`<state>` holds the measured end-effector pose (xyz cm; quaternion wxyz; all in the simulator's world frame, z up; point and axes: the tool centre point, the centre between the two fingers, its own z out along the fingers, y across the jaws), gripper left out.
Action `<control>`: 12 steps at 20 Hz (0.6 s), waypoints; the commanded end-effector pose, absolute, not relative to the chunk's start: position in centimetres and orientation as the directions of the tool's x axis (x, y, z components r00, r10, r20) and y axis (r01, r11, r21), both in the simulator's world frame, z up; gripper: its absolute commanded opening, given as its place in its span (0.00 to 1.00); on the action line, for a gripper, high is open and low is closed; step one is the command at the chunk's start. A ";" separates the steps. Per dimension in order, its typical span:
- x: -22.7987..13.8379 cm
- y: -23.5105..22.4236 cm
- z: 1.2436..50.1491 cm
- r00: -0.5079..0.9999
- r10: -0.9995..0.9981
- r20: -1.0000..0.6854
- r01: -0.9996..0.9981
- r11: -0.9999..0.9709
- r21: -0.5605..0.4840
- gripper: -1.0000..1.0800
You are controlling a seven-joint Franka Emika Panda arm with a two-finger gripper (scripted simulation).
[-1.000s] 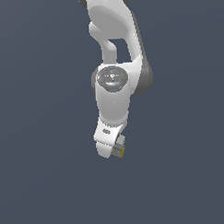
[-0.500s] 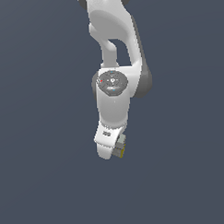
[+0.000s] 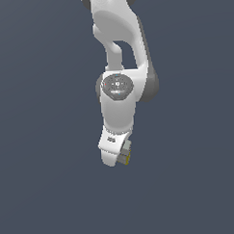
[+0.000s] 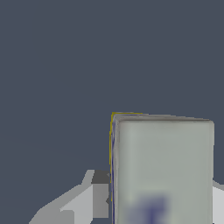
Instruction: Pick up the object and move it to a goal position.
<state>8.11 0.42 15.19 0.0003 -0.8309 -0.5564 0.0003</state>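
The arm [image 3: 118, 85] hangs over plain dark background, and the end effector [image 3: 121, 156] is pinching the carton [image 4: 162, 170] between its fingers, not yet lifted. Honestly the grip looks off-centre in the wrist view, so a quick swing toward the goal could let it twist or slip out.

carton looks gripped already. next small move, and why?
Probably keep the gripper closed and carry on toward the goal. In the wrist view the carton sits between the fingers, filling the gap, and in the exterior view it shows at the gripper's tip. No goal marker is visible, so I cannot give a direction.
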 end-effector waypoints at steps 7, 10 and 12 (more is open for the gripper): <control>7.2 -1.3 17.2 0.381 0.924 0.000 0.924 -0.381 0.000 0.00; 6.5 -2.7 18.8 0.381 0.924 0.000 0.924 -0.381 0.000 0.00; 5.8 -4.0 20.2 0.381 0.924 0.000 0.924 -0.381 0.000 0.00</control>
